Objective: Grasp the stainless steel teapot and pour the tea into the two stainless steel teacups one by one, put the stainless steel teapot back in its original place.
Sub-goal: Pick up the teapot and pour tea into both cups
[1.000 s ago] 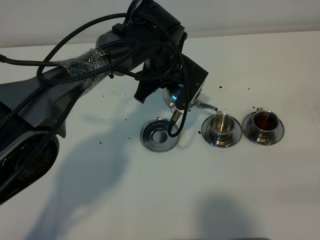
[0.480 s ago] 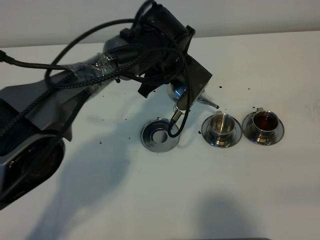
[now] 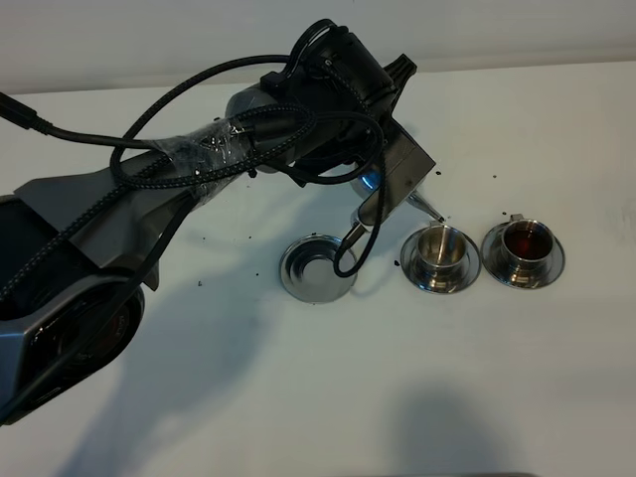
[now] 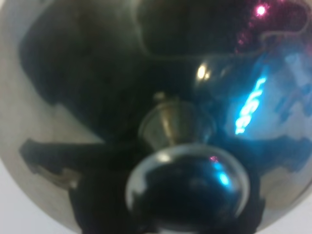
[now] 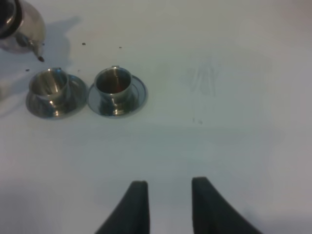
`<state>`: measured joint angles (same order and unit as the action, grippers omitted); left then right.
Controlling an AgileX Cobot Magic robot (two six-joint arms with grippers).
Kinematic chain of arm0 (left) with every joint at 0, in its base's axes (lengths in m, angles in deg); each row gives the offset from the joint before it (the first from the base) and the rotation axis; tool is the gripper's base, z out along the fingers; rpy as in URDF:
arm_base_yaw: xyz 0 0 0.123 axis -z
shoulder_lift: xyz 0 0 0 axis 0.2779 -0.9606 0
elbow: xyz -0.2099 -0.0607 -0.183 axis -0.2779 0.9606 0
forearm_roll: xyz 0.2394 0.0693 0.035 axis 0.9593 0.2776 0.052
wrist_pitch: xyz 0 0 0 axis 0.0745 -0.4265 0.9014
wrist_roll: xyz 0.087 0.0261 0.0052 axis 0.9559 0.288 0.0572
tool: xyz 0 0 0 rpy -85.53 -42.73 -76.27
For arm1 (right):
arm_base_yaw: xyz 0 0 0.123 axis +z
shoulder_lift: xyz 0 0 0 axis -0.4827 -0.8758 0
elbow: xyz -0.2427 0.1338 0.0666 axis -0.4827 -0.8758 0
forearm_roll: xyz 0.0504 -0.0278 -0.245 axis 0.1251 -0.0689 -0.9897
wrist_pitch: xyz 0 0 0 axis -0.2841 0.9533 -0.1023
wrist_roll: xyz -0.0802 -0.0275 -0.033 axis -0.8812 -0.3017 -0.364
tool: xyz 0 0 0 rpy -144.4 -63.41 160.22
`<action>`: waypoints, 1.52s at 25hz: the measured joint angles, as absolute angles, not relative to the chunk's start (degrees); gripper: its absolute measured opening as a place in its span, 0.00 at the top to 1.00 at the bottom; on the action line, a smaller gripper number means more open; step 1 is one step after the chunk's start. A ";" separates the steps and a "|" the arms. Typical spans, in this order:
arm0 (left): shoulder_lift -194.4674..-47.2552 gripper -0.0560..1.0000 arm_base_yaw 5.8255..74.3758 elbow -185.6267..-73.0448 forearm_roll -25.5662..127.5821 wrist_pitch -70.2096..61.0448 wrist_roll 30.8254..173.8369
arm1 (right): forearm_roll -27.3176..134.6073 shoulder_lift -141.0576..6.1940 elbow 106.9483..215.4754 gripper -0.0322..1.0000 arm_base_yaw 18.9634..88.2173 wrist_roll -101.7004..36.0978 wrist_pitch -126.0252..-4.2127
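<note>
- L gripper (image 3: 363, 130) clamped on teapot (image 4: 97, 73), pot up in the air and tilted, spout tip at near cup (image 3: 440, 253) rim
- other cup (image 3: 524, 246) has dark tea
- saucer (image 3: 316, 268) sits beside near cup
- R gripper (image 5: 168, 187) loose, fingers apart

one steel teapot (image 5: 29, 34), two steel teacups (image 3: 438, 250) (image 3: 527, 241), three round steel saucers (image 3: 296, 276) (image 3: 422, 281) (image 3: 550, 270), one black robot arm (image 3: 199, 159)

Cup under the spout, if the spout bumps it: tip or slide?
The teacup looks empty and small, so probably light and easily shifted. It sits on its polished saucer, steel on steel, so likely slides first. Squat, wide-mouthed shape makes tipping less likely.
</note>
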<state>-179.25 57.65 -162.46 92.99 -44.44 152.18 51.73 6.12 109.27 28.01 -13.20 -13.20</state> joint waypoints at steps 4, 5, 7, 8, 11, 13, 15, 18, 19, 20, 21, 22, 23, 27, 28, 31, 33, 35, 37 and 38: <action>-179.25 0.74 57.67 -162.46 93.06 -44.15 154.86 | 51.73 6.12 109.27 0.76 28.01 -13.14 -13.20; -179.25 0.74 57.67 -162.46 93.12 -44.04 155.52 | 51.73 6.12 109.27 0.76 28.01 -13.14 -13.20; -179.25 0.74 57.67 -162.46 93.17 -43.99 156.55 | 51.73 6.12 109.27 0.76 28.01 -13.14 -13.20; -179.25 0.74 57.67 -162.46 93.17 -43.97 157.07 | 51.73 6.12 109.27 0.76 28.01 -13.20 -13.20; -179.25 0.74 57.67 -162.46 93.24 -43.03 158.20 | 51.73 6.12 109.27 0.76 28.01 -13.20 -13.20; -179.25 0.74 57.67 -162.46 93.24 -42.42 158.90 | 51.73 6.12 109.27 0.76 28.01 -13.20 -13.20; -179.25 0.74 57.67 -162.46 93.24 -41.79 159.76 | 51.73 6.12 109.27 0.76 28.01 -13.15 -13.20; -179.25 0.74 57.67 -162.46 93.24 -41.35 161.96 | 51.73 6.12 109.27 0.76 28.01 -13.20 -13.20; -179.25 0.74 57.80 -162.46 93.24 -41.19 162.77 | 51.73 6.12 109.27 0.76 28.01 -13.20 -13.20; -179.25 0.74 57.87 -162.46 93.47 -40.96 163.24 | 51.73 6.12 109.27 0.76 28.01 -13.14 -13.20; -179.25 0.74 58.08 -162.46 93.84 -40.55 163.42 | 51.73 6.12 109.27 0.76 28.01 -13.14 -13.20; -179.25 0.74 58.20 -162.46 94.07 -40.03 163.55 | 51.73 6.12 109.27 0.76 28.01 -13.14 -13.20; -179.25 0.74 58.36 -162.46 94.51 -39.61 163.62 | 51.73 6.12 109.27 0.76 28.01 -13.14 -13.20; -179.25 0.74 58.81 -162.46 96.83 -38.67 163.67 | 51.73 6.12 109.27 0.76 28.01 -13.14 -13.20; -179.25 0.74 58.87 -162.46 97.39 -38.36 163.67 | 51.73 6.12 109.27 0.76 28.01 -13.14 -13.20; -179.25 0.74 59.22 -162.46 98.71 -37.15 163.72 | 51.73 6.12 109.27 0.76 28.01 -13.14 -13.20; -179.25 0.74 59.58 -162.46 99.17 -36.27 163.72 | 51.73 6.12 109.27 0.76 28.01 -13.14 -13.20; -179.25 0.74 59.93 -162.46 99.43 -36.01 163.72 | 51.73 6.12 109.27 0.76 28.01 -13.14 -13.20; -179.25 0.74 60.08 -162.46 99.69 -35.82 163.72 | 51.73 6.12 109.27 0.76 28.01 -13.14 -13.20; -179.25 0.74 60.13 -162.46 99.81 -35.82 163.72 | 51.73 6.12 109.27 0.76 28.01 -13.14 -13.20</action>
